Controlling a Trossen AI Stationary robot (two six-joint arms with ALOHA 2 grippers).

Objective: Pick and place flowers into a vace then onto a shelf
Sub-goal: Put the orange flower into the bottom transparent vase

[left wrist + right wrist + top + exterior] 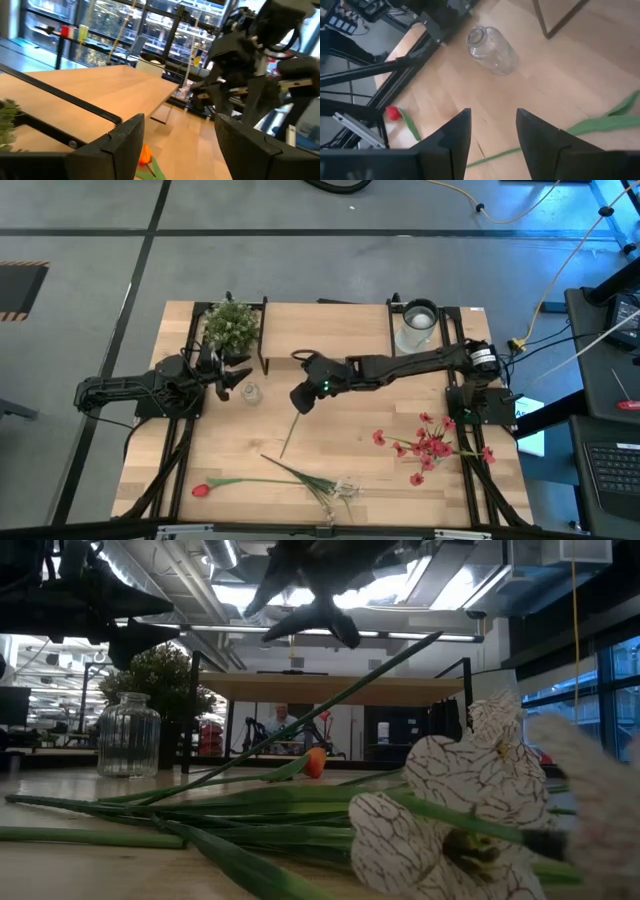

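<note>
The orange tulip (315, 762) lies on the table under my right gripper (298, 402); in the high view only its stem (290, 436) shows. My right gripper (492, 114) hangs above it, slanting down, open and holding nothing; the stem (592, 125) runs across the table behind its fingers. The clear glass vase (251, 393) stands upright left of it. My left gripper (180, 122) waits level beside the vase, open and holding nothing. A red tulip (200, 490), a white-blossom sprig (345, 490) and a red spray (430, 445) lie on the near half of the table. The shelf (330, 690) stands at the far side.
A bushy green potted plant (232, 325) stands at the far left beside the shelf, and a large glass jar (418, 325) at the far right. The white blossoms (470, 800) and green stems lie close to the near edge. The orange tulip lies between the vase and the red spray.
</note>
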